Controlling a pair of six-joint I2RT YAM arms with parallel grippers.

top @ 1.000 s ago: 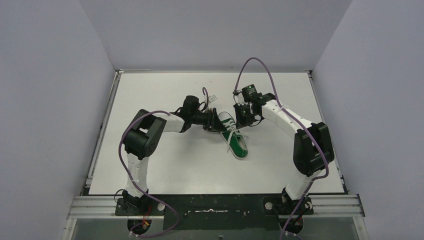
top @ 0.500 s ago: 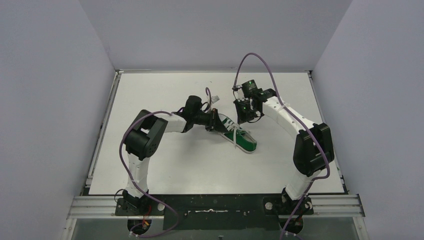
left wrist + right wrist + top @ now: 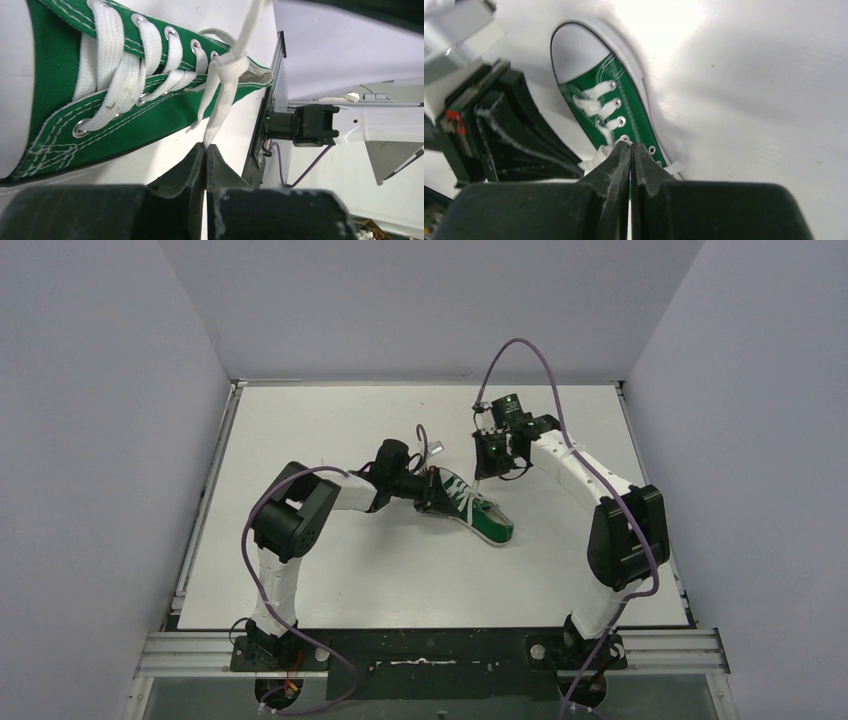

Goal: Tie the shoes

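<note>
While lying diagonal, sneaker points toe far-left — heel near-right.

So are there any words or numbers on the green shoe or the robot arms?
None can be read. The green shoe, its white laces, the left arm and the right arm show no legible word, brand, number or sign in any view.

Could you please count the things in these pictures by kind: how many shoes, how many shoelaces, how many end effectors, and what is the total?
Green canvas sneaker with white rubber toe cap: 1
White flat shoelace: 1
Black two-finger end effectors: 2 (left end effector, right end effector)
Total: 4
</note>
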